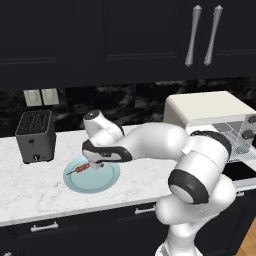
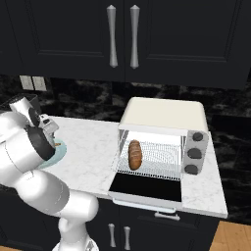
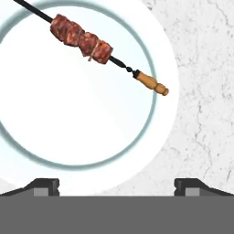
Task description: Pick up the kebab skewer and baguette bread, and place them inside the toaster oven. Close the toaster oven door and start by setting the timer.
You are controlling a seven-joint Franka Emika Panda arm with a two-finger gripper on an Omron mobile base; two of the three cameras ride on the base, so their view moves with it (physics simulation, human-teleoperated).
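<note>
Skewer tip runs off the top-left corner of the hand view, so the kebab skewer (image 3: 91,45) is cut short there; its reddish chunks and wooden handle lie on a pale round plate (image 3: 151,137). From the left base view the skewer (image 1: 82,168) is tiny and partly masked by the arm. The arm bends low over the marble counter (image 1: 30,185), its hand pointing down at the plate (image 1: 92,180). The gripper (image 3: 117,186) hangs above the plate with its fingertips (image 3: 45,185) spread wide, holding nothing. The baguette bread (image 2: 135,154) lies on the wire rack inside the toaster oven (image 2: 164,115), whose toaster oven door (image 2: 144,187) hangs open. No writing is legible on the dark toaster (image 1: 35,136).
</note>
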